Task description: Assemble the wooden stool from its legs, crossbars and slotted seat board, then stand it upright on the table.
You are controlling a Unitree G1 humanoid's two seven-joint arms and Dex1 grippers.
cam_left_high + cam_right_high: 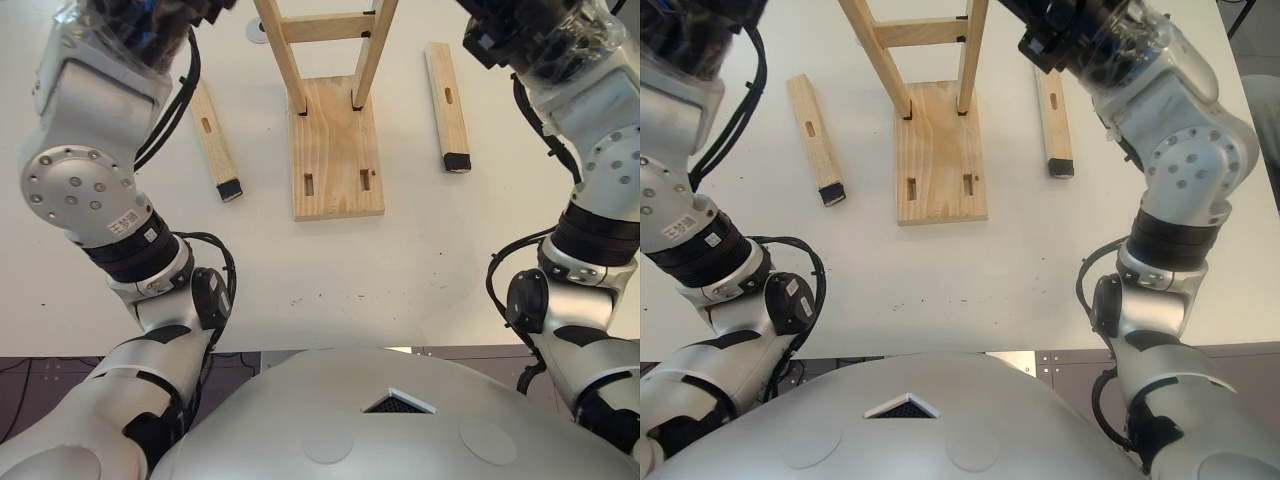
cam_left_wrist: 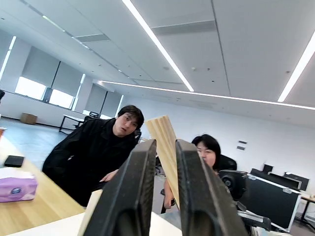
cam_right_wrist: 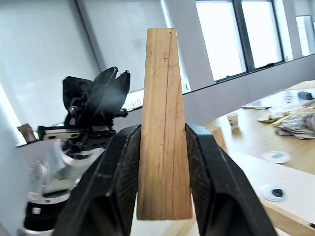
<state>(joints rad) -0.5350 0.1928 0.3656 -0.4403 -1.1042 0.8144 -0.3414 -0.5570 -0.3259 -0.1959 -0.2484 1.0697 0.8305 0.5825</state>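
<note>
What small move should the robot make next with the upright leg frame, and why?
Probably bring the wooden piece in the right gripper in toward the frame. The right gripper is shut on a separate wooden piece, not on the leg frame, whose feet stand in the two far slots of the seat board. The near slots are unfilled, and a left loose leg and a right loose leg lie on the table.

Seat board (image 1: 337, 160), upright legs (image 1: 283, 55), crossbar (image 1: 325, 27) and loose legs (image 1: 215, 140) are all bare pale wood, smooth, matt, grain visible; their end caps (image 1: 230, 188) matt black; counter (image 1: 400, 270) matt white, lightly speckled; right gripper (image 3: 163, 130) pads (image 3: 129, 172) black, ribbed, semi-gloss.
</note>
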